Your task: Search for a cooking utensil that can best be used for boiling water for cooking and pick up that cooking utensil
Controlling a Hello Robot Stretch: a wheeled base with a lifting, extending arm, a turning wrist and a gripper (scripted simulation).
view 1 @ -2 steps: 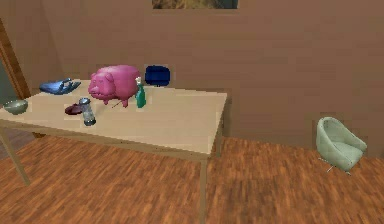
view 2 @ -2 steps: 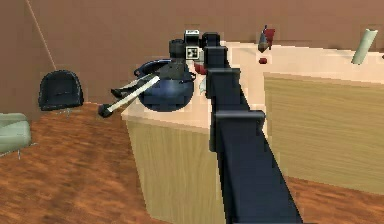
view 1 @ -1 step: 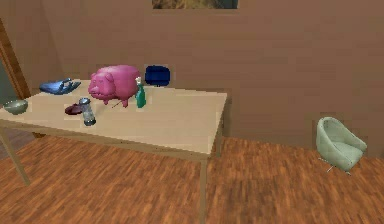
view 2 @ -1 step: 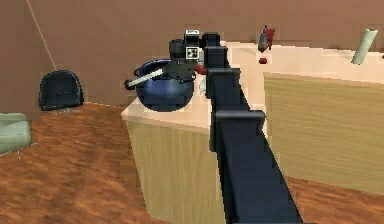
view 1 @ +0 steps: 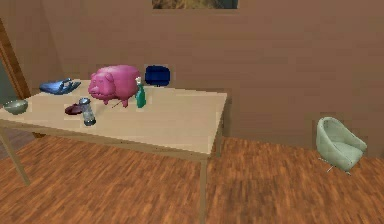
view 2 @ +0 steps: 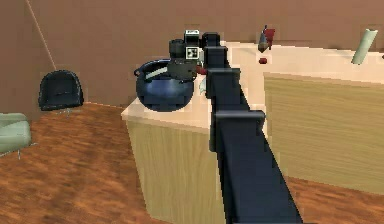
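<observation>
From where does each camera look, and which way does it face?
Forward view: on the robot, facing ahead and slightly down at a table with a pink pig.
Arm side view: on the robot's body, facing sideways at a counter with a dark pot; the arm shows.
Shared: apparently the pale green chair.

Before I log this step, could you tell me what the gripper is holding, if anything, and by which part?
It cannot be told: the gripper is at the dark blue pot, which stands on the counter.
</observation>
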